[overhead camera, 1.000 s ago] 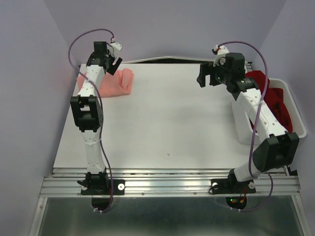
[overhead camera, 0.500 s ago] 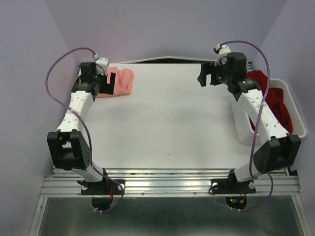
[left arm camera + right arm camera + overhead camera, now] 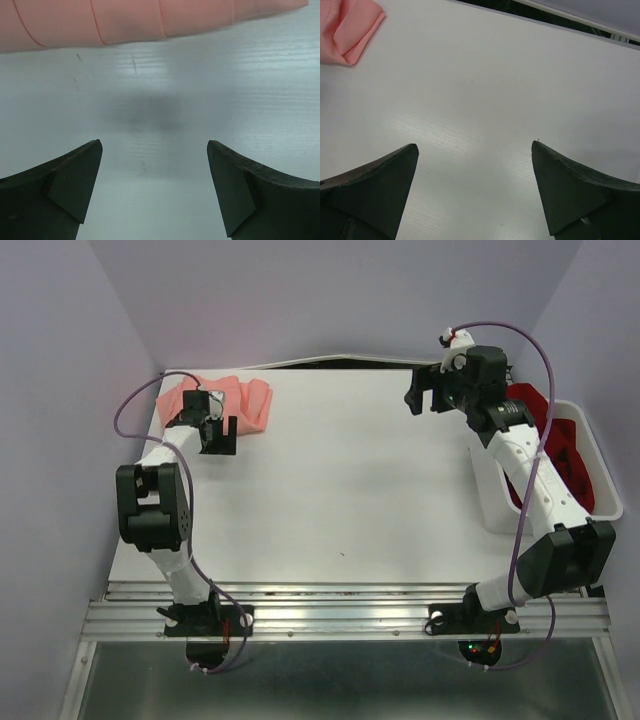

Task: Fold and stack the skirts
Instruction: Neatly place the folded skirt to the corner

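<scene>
Red skirt (image 3: 572, 445) is bunched in bin (image 3: 490, 502) on the right. Left gripper (image 3: 155, 150) is spread, empty, low over table (image 3: 340, 490), just short of pink skirt (image 3: 125, 22) in the far-left corner. Right gripper (image 3: 475, 150) is spread, empty, hovering far-centre. Pink is pleated, probably soft, light and saggy. Pinch its near edge.

- We look down on the whole table (image 3: 340, 490) from high above its near edge
- Our left wrist view hugs the table, facing the pink skirt (image 3: 150, 20) close ahead
- Our right wrist view, higher, shares that skirt
</scene>
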